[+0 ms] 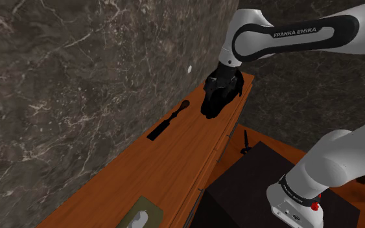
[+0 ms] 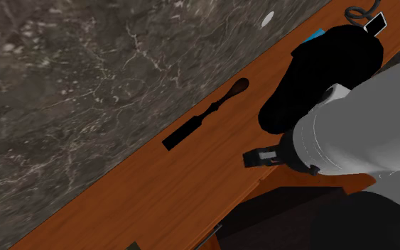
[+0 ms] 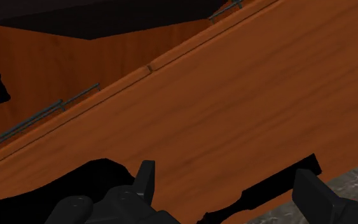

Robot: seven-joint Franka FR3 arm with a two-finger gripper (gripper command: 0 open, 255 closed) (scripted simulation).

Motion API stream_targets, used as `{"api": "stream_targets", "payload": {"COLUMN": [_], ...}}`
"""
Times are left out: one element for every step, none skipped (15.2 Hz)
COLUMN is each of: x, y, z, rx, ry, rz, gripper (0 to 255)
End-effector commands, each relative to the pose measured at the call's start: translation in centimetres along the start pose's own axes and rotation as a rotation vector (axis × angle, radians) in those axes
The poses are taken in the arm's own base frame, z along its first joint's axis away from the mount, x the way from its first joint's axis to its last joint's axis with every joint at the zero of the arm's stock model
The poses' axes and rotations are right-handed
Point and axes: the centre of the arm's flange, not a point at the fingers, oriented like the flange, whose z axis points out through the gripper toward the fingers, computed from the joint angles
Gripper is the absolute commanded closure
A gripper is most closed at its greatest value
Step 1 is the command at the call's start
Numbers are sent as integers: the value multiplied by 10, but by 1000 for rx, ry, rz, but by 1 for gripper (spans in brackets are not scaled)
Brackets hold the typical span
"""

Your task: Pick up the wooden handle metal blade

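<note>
On wooden surface (image 1: 174, 175): chisel (image 1: 168, 122) (brown handle, dark blade) lies flat, close along marble wall (image 1: 77, 78), blade toward shoulder view's lower left. Hand (image 1: 209, 110) hangs over surface near chisel's handle end, apart from it, tilted downward. Fingers (image 3: 144, 178) spread, nothing between. Second exterior view: white arm link (image 2: 347, 135) covers surface's near edge. Grey object (image 1: 142, 217) cut off at shoulder view's bottom, hard to identify.

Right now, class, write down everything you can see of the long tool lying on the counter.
The tool is long and slim: a rounded reddish-brown handle, wood by its look, narrows to a dark shank and a flat black blade. It lies flat on the brown wooden counter, close to the marbled wall and roughly along it. Only the counter touches it; the gripper hangs apart.
</note>
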Motion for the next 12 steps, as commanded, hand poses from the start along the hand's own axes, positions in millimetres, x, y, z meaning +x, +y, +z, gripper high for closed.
{"api": "stream_targets", "payload": {"x": [17, 26, 35, 44, 53, 63, 72, 81, 90, 100, 109, 118], "y": [-8, -11, -14, -17, -20, -22, -25, -27, -29, -31, -33, -34], "z": [18, 27, 36, 45, 54, 63, 73, 82, 91, 100, 109, 118], "rx": [5, 7, 9, 11, 13, 15, 17, 19, 21, 23, 25, 27], "ry": [1, 0, 0, 0, -1, -1, -1, -2, -2, -2, -3, -3], "rz": [46, 67, 89, 111, 133, 154, 176, 198, 220, 241, 263, 285], "gripper": [0, 0, 0, 0, 0, 0, 0, 0, 0, 0, 0, 0]}}
